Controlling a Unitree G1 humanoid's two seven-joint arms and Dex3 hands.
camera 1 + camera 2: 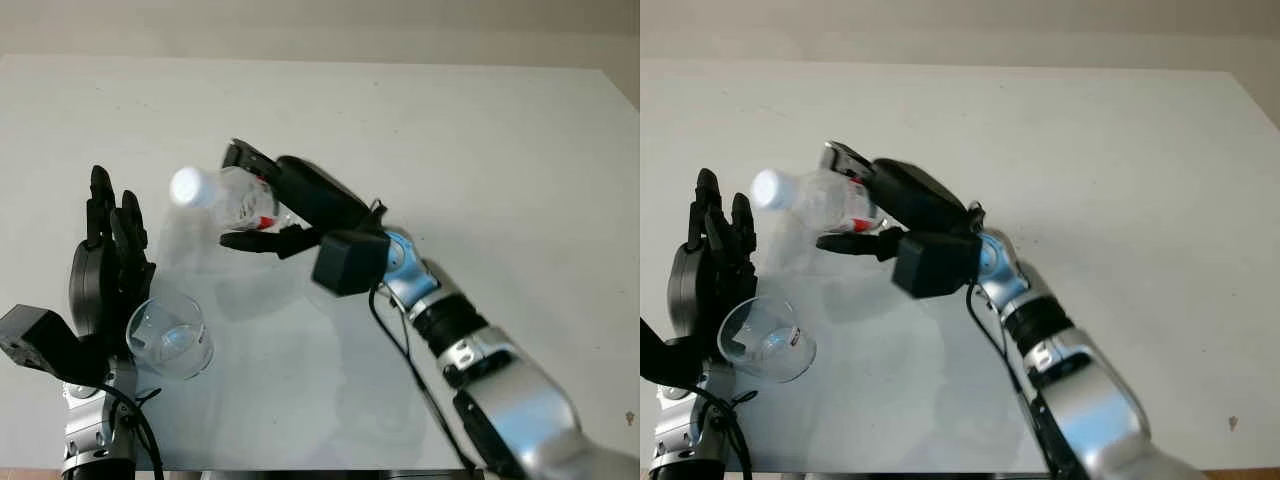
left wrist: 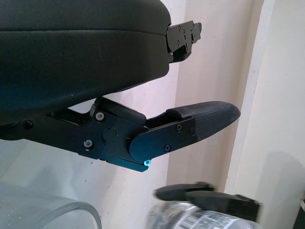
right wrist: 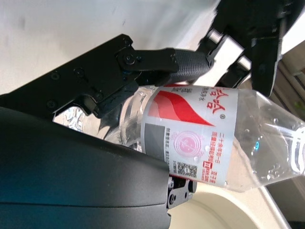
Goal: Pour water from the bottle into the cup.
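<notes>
Cup point(image 1: 170, 338) stands on the table at the left, beside the open left hand point(image 1: 105, 265), whose fingers point up behind it. Clear thin-walled cup, likely light and easy to crush or let slip, so any hold should be low on the wall with gentle force. Bottle point(image 1: 225, 197) is up off the table point(image 1: 480, 150), lying near horizontal, capped end toward the left hand, above and beyond the cup. Right hand point(image 1: 265, 205) clamps it around the labelled midsection point(image 3: 195, 129), fingers over and under. Soft clear plastic with water inside: it probably dents under squeeze and its weight shifts as it tips. Mid-body grip looks right; cap appears to be on.
</notes>
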